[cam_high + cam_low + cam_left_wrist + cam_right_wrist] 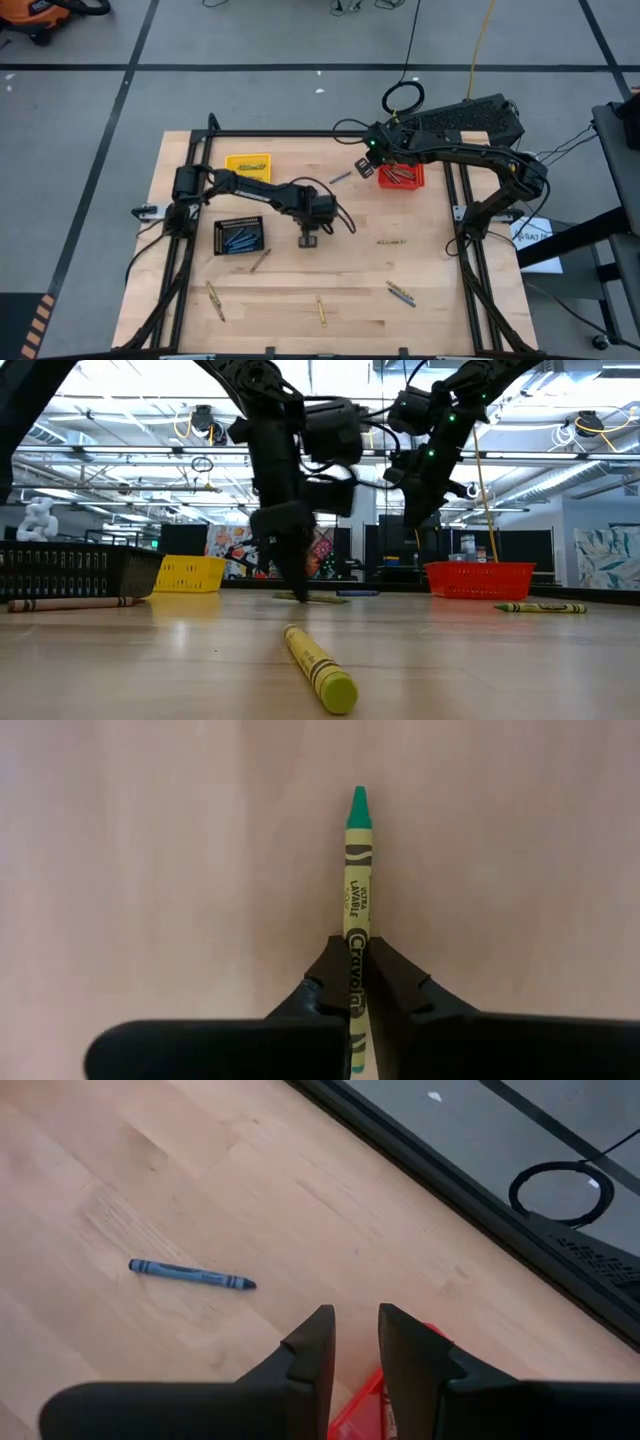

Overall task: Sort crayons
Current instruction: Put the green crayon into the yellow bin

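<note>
While the wooden bench (340, 290) carries everything, the biggest items on it are three mesh baskets: a black basket (239, 236) with blue crayons inside, a yellow basket (249, 166) and a red basket (401, 176) holding brown-red ones. Between them the left hand (356, 982) is down at the bench near its middle, its fingers pinched narrowly on a yellow-wrapped crayon (357, 870) with a green tip, gripped at about mid-length with the tip pointing away from the wrist. The right hand (355, 1342) hangs beside the red basket's near corner, fingers a little apart with nothing between them; a blue crayon (192, 1275) lies on the wood just in front of it.

Other loose crayons (398, 292) lie scattered toward the front edge of the bench, two of them right next to each other.

Judged from their look, these sticks are very light and stiff, but thin wax can snap under a hard squeeze. The paper wrapper gives better friction than the bare tip. Round bodies will roll, so a mid-length pinch across the wrapper, as here, seems safest.
</note>
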